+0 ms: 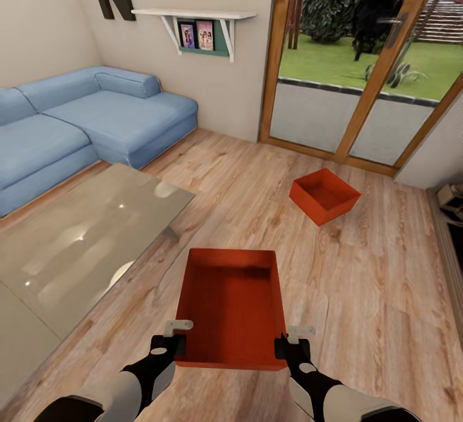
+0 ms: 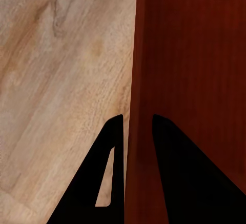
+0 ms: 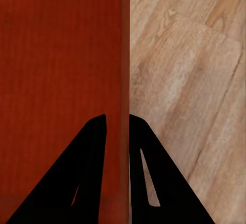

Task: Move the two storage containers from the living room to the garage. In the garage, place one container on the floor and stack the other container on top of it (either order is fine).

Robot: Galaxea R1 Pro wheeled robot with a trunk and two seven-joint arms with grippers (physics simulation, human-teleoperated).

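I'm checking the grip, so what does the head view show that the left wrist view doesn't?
Head view alone: the second storage container on the wood floor near the glass doors, the blue sofa, the glass coffee table, and the right claw on the near container's right wall.
Left wrist view alone: the fingers straddling the wall up close, one each side.
Shared: the near storage container, left claw, wood floor.

a home living room: blue sofa [image 1: 96, 119], glass coffee table [image 1: 77, 235], glass doors [image 1: 360, 55].
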